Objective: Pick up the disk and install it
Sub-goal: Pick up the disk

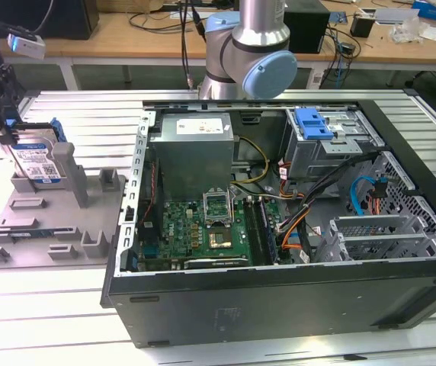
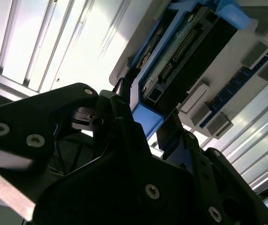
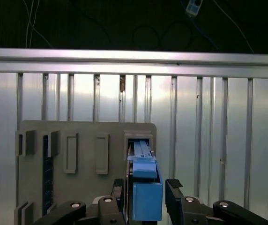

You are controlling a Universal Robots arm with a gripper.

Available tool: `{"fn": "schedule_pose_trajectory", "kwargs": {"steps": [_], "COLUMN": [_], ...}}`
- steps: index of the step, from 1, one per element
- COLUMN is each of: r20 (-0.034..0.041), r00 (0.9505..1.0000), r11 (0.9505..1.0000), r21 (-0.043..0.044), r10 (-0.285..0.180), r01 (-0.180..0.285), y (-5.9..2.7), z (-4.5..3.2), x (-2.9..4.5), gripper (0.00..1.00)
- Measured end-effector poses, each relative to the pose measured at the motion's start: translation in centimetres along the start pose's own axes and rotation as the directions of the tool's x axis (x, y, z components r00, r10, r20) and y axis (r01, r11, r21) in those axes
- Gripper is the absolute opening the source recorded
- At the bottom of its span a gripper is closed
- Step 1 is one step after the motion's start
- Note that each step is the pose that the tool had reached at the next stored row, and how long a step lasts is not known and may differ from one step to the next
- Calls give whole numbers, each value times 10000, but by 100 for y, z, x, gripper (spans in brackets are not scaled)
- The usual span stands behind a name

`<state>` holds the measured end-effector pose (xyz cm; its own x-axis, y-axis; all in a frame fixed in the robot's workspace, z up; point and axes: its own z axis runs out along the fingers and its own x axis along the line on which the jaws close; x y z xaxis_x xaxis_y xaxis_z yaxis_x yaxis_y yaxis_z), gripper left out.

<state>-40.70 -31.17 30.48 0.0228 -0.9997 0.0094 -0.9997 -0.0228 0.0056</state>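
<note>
The disk (image 1: 36,162), a silver-grey drive with a white-and-blue label and a blue frame, stands on edge in a grey fixture (image 1: 43,221) at the exterior view's left. My gripper (image 1: 4,131) hangs right over its upper corner. In the first wrist view the disk's blue edge (image 3: 146,199) sits between my two black fingers (image 3: 173,185), with a thin gap on each side. The second wrist view shows the disk's connector side (image 2: 181,51) and my gripper (image 2: 145,112) straddling the blue frame. The gripper is open around the disk.
An open computer case (image 1: 279,229) with motherboard, cables and a drive bay topped by a blue bracket (image 1: 313,122) takes up the middle and right of the exterior view. The arm's base (image 1: 248,53) stands behind it. The slatted metal table (image 3: 218,117) lies around the fixture.
</note>
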Motion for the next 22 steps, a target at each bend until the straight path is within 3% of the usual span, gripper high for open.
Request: {"fn": "schedule_pose_trajectory", "kwargs": {"steps": [18, 20, 22], "r20": [18, 19, 21], "r00": [10000, 10000, 10000], "r11": [10000, 10000, 10000], "r21": [4, 5, 6], "r10": [3, 4, 4], "r01": [-3, -4, -4], "y": [-1, -1, -1], "z": [66, 73, 80], "x": [-1, -1, -1], "gripper": [48, 39, 39]}}
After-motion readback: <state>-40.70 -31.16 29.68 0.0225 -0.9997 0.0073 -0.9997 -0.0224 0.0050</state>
